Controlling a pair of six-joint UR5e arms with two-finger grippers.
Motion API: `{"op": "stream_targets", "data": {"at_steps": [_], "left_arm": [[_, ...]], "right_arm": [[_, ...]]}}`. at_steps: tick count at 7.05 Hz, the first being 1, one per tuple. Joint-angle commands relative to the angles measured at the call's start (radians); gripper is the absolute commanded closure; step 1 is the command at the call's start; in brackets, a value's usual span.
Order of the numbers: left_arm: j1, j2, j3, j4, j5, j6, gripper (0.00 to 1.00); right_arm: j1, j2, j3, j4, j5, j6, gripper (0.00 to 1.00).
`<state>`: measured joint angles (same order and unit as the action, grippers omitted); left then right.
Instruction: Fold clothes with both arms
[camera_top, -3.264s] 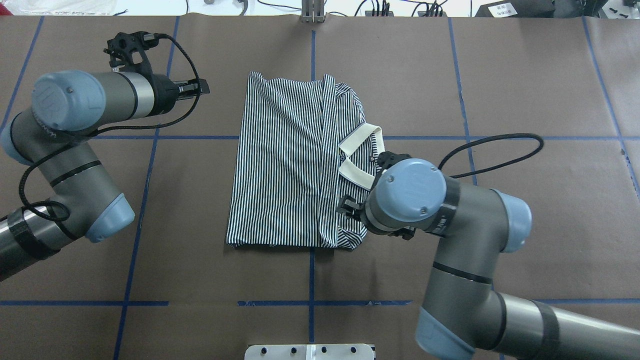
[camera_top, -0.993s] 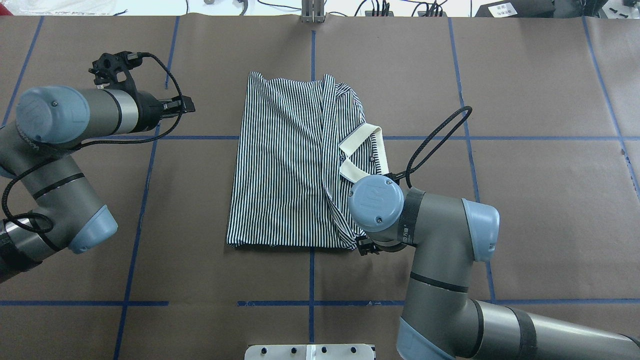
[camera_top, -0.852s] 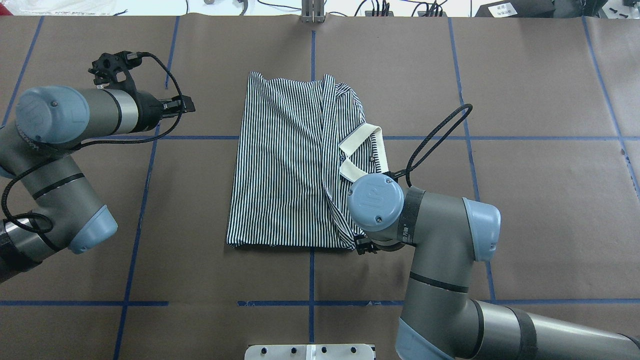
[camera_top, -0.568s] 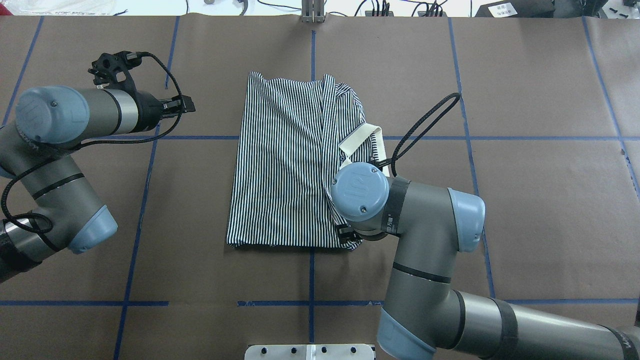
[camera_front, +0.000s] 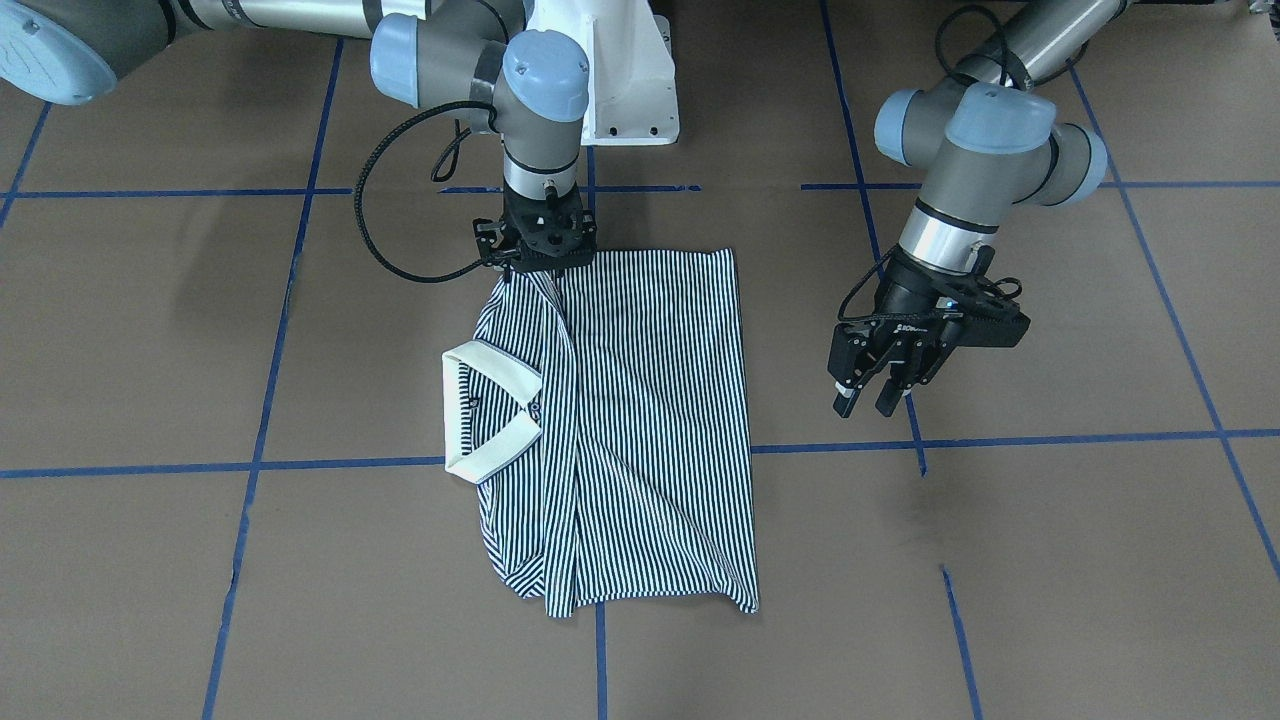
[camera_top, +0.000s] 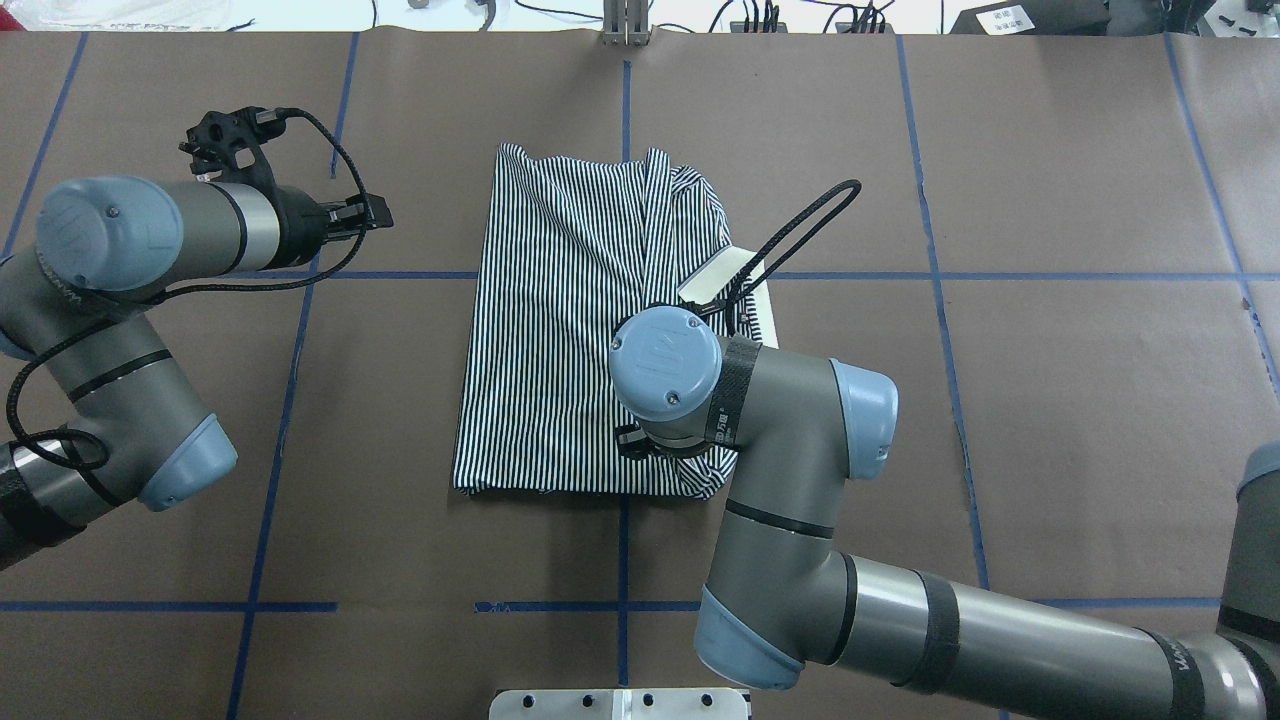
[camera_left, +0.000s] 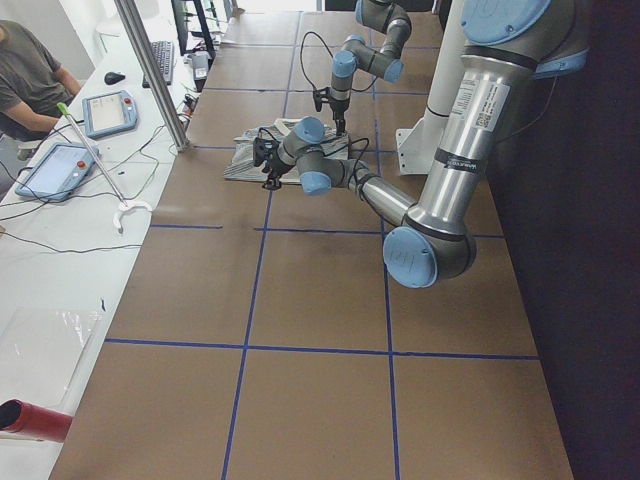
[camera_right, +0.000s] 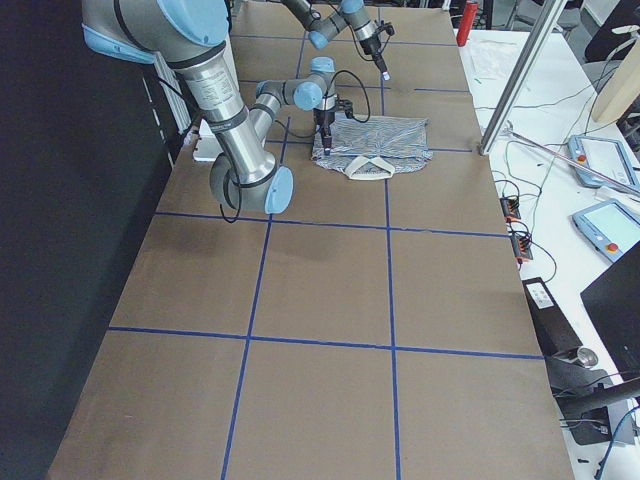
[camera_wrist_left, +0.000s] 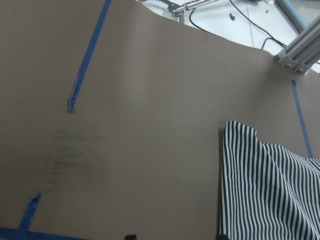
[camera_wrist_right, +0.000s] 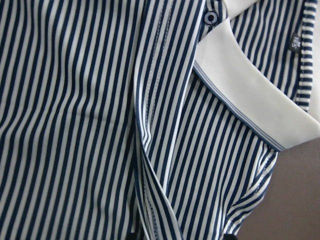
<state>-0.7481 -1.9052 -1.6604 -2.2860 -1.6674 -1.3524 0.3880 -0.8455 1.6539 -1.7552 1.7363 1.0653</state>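
Note:
The striped polo shirt (camera_front: 640, 400) lies folded lengthwise on the brown table, its cream collar (camera_front: 492, 420) at the robot's right. It also shows in the overhead view (camera_top: 560, 320). My right gripper (camera_front: 535, 266) points straight down at the shirt's edge nearest the robot. Its wrist view is filled by a fold of the shirt (camera_wrist_right: 75, 125) and the collar (camera_wrist_right: 250, 95), with the fingertips set apart at the bottom edge, so it is open. My left gripper (camera_front: 865, 405) is open and empty, hanging above bare table to the shirt's left (camera_top: 378, 212).
Blue tape lines cross the brown table cover. The white pedestal base (camera_front: 625, 80) stands just behind the shirt. A metal post (camera_top: 625, 25) is at the far table edge. A seated person (camera_left: 30, 75) and tablets are at a side desk.
My right arm has slid a little left, still at the shirt's near right corner. The left arm drew back to the left earlier and has come down a little.

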Motion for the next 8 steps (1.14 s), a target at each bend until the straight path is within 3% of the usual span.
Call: {"op": "stream_targets", "data": {"at_steps": [1, 3, 6, 7, 8], "left_arm": [[0.004, 0.0, 0.005, -0.004, 0.0, -0.013, 0.39], [0.004, 0.0, 0.008, -0.007, 0.0, -0.014, 0.39], [0.004, 0.0, 0.007, -0.009, 0.0, -0.014, 0.39], [0.004, -0.002, 0.007, -0.009, 0.0, -0.014, 0.39], [0.006, -0.002, 0.005, -0.009, 0.0, -0.014, 0.39]], "right_arm": [[0.0, 0.002, -0.017, 0.022, 0.002, -0.004, 0.42], [0.0, 0.005, -0.025, 0.031, 0.005, -0.019, 0.42], [0.0, 0.028, -0.062, 0.033, 0.008, -0.021, 0.55], [0.0, 0.028, -0.06, 0.033, 0.009, -0.021, 0.83], [0.002, 0.026, -0.062, 0.033, 0.009, -0.022, 0.95]]}}
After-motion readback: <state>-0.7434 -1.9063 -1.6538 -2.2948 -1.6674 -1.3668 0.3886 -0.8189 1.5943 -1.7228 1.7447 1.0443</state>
